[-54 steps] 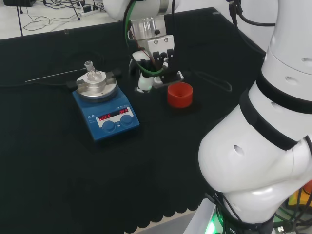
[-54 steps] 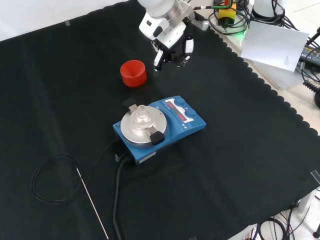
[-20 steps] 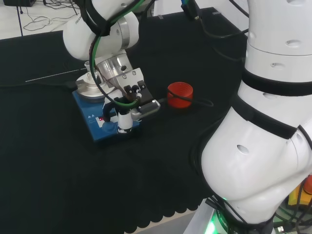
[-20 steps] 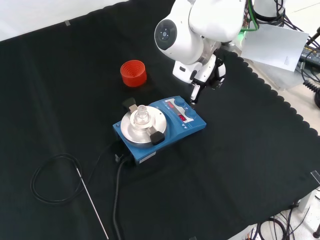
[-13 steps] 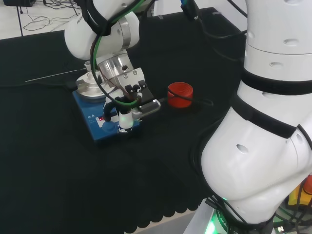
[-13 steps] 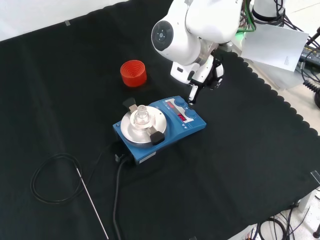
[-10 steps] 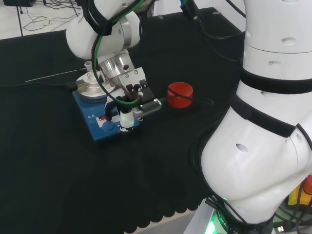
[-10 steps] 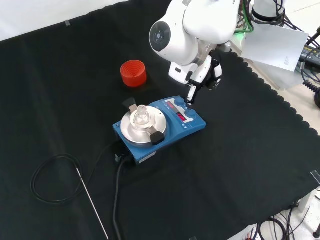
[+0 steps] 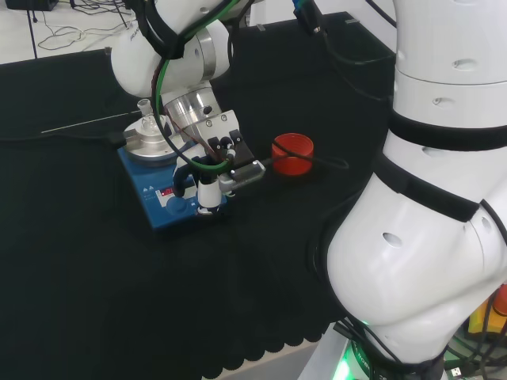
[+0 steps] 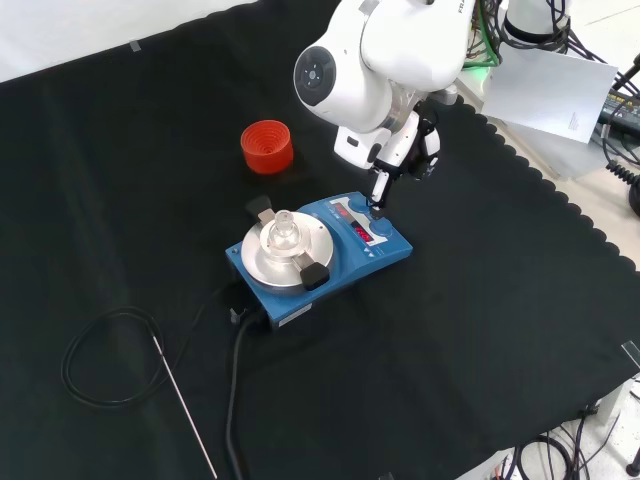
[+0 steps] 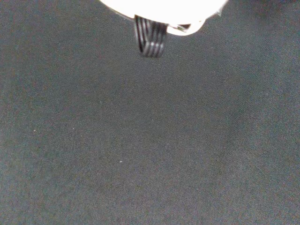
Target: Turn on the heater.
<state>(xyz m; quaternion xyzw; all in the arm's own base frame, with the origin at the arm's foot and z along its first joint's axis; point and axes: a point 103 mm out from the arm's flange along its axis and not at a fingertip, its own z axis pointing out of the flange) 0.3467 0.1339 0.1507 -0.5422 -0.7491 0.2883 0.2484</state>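
The heater (image 9: 158, 190) is a blue hotplate with a round silver top, two knobs and a lit red display on its front panel. A small clear glass flask (image 9: 148, 120) stands on the plate. In the head view the hand (image 9: 220, 162) hangs over the panel's right end, one straight finger (image 9: 207, 198) pointing down onto the right knob. In the front view the hand (image 10: 400, 150) comes down from the top, and a thin finger (image 10: 377, 195) reaches the knob at the heater's (image 10: 330, 255) upper right. The wrist view shows a ribbed black part of the hand (image 11: 149, 40) above black cloth.
A red ribbed ring (image 9: 292, 153) (image 10: 267, 146) stands beside the heater, close to the hand. A black cable (image 10: 235, 390) leaves the heater's back, with a coiled lead (image 10: 100, 360) and a thin metal probe (image 10: 185, 405) on the cloth.
The hand has travelled from beside the red ring to the heater's front panel. In the last half second its fingertip has stayed at the right knob.
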